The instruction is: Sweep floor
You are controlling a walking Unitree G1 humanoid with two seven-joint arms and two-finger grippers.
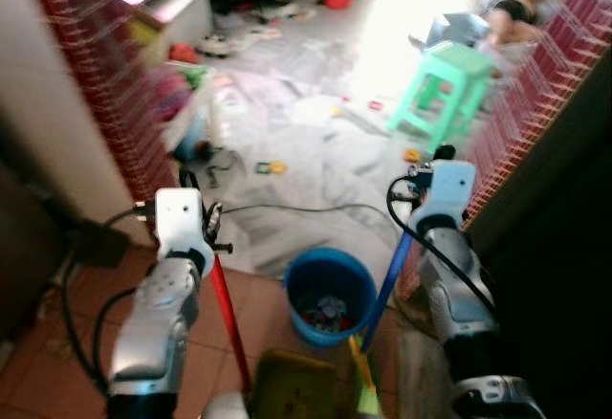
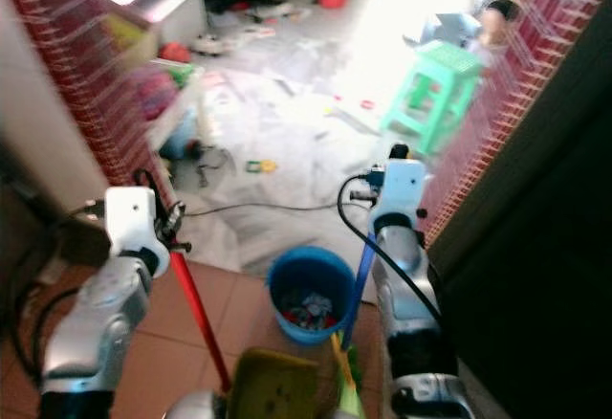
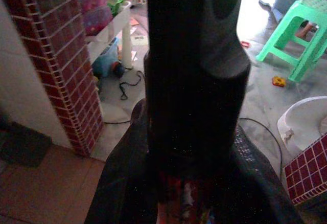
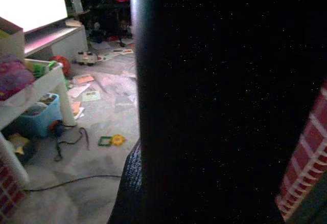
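broom (image 1: 368,381): blue handle, green bristles | right pincer (image 1: 413,207) grips handle | left pincer (image 1: 212,237) grips red dustpan handle (image 1: 229,319)

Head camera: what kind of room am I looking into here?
Most likely a lived-in family room in a home, seen through a doorway flanked by red-tiled pillars. A green plastic stool stands on the pale floor, with toys and papers scattered around, and a blue bucket at the threshold.

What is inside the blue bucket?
The blue bucket holds a small pile of rubbish, red and pale bits, at its bottom. Its near wall hides part of the bottom, so more may lie there.
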